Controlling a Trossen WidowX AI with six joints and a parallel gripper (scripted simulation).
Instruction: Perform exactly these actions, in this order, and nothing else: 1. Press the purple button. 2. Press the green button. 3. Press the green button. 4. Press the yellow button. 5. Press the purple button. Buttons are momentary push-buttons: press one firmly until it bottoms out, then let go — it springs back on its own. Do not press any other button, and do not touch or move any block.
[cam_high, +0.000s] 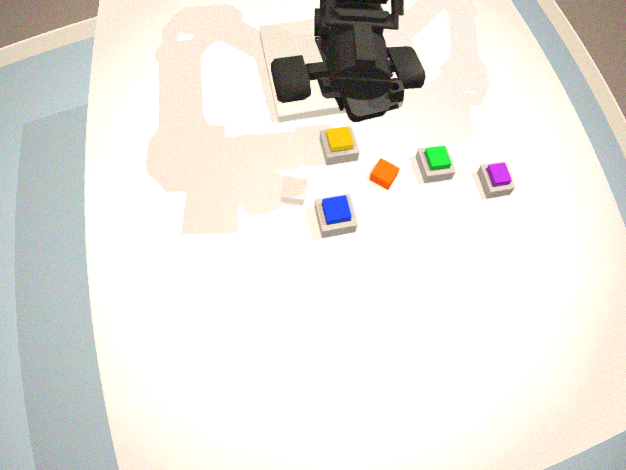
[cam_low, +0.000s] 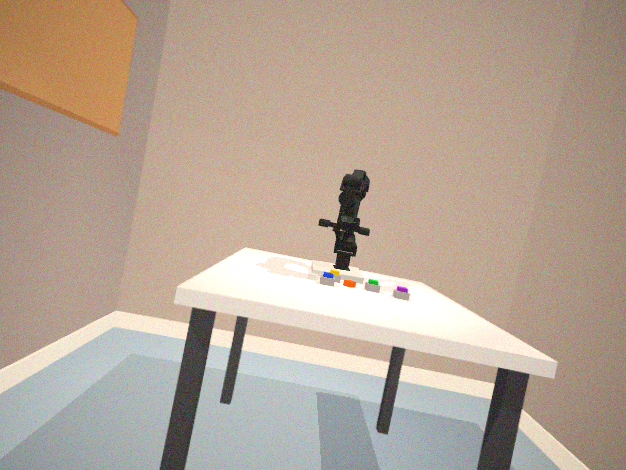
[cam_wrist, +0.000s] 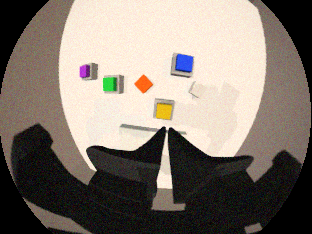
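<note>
A white table (cam_high: 353, 328) carries four buttons: yellow (cam_high: 339, 138), blue (cam_high: 336, 208), green (cam_high: 437, 157) and purple (cam_high: 498, 173), with an orange block (cam_high: 384, 173) between yellow and green. The gripper (cam_wrist: 166, 133), narrowed to a sliver and holding nothing, hangs above the table just behind the yellow button.
</note>
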